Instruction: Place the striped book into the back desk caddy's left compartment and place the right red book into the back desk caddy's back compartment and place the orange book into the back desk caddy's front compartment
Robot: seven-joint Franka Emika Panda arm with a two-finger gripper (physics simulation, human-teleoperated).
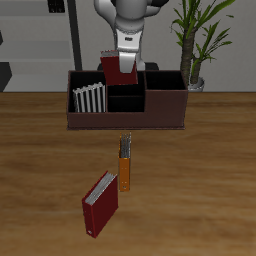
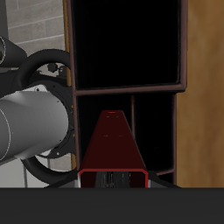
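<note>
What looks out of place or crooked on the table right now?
Nothing is spilled or damaged. The red book on the table stands at an angle to the table's edge, close beside the orange book that stands upright. The striped book sits in the caddy, and the tool holds another red book above it.

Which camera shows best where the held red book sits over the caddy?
The exterior view: the right red book hangs in the gripper above the back desk caddy. The wrist view shows only the book's edge over dark compartments.
</note>
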